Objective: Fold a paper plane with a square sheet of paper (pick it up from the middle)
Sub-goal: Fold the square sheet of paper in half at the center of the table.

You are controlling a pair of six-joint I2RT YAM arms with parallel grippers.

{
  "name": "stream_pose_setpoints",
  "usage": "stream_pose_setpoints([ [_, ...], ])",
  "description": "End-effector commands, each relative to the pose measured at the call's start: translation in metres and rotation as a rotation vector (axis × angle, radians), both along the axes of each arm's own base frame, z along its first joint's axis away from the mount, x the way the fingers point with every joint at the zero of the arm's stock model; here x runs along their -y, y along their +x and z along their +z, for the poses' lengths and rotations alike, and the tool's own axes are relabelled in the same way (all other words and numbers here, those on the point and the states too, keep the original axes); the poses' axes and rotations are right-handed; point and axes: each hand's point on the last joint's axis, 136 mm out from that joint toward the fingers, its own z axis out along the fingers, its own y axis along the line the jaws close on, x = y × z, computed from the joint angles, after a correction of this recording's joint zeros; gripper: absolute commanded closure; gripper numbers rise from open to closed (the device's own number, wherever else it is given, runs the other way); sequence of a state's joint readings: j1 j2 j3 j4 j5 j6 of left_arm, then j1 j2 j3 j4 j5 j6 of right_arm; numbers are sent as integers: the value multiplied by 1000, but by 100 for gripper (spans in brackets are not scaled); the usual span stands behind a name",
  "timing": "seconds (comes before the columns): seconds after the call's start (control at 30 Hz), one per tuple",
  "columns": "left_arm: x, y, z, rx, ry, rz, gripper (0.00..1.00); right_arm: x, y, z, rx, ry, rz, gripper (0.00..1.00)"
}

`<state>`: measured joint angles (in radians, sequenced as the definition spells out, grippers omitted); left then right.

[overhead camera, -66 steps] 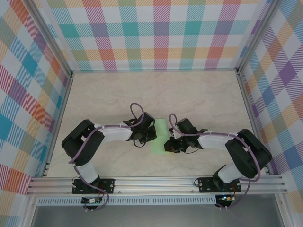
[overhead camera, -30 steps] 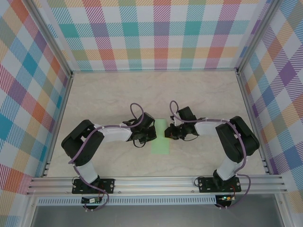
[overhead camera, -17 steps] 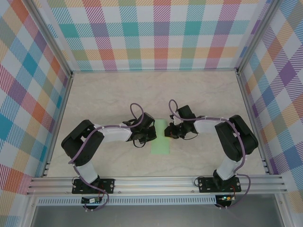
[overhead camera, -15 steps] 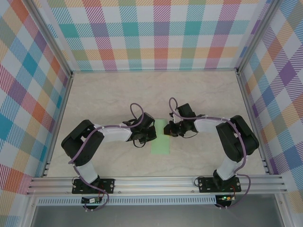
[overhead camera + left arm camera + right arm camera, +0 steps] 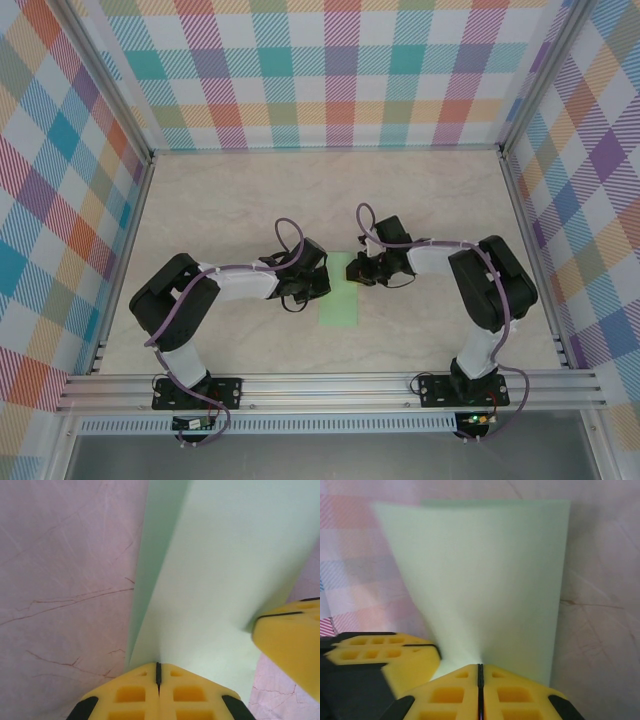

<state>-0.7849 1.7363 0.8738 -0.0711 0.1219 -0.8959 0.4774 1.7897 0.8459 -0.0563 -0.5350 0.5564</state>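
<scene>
Square sheet of paper (image 5: pixel 215 580), one, folded, pinched by left hand (image 5: pixel 158 667) and right hand (image 5: pixel 479 667).

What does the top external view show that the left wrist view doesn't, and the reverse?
Top external adds the layout: plaid walls, the near rail, and the paper sheet as a narrow green strip between the left claw and right claw. Left wrist adds the close-up: the left claw shut, with the sheet rising straight out of its fingertip seam. Both share the pale green sheet, pinched from two sides, over the marbled table.
</scene>
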Motion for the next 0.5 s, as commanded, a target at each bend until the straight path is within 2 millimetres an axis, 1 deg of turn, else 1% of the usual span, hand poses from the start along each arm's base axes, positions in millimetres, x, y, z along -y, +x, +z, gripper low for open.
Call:
stream_pose_setpoints([
  [0.0, -35, -33, -37, -107, 174, -17, 100, 6, -5, -18, -14, -26, 11, 91],
  [0.07, -35, -34, -37, -108, 176, -20, 100, 5, -7, -21, -32, -19, 16, 90],
  [0.13, -37, -34, -37, -108, 181, -20, 100, 5, -5, -18, -30, -27, 16, 90],
  [0.2, -37, -34, -37, -109, 183, -20, 100, 3, -1, -6, -14, -20, 23, 90],
  [0.33, -39, -34, -36, -105, 188, -19, 100, -3, 10, 28, 52, 24, 31, 90],
  [0.4, -39, -35, -36, -104, 191, -20, 100, -2, 17, 37, 65, 43, 23, 90],
  [0.47, -40, -34, -36, -105, 190, -18, 100, -2, 21, 39, 69, 56, 22, 90],
])
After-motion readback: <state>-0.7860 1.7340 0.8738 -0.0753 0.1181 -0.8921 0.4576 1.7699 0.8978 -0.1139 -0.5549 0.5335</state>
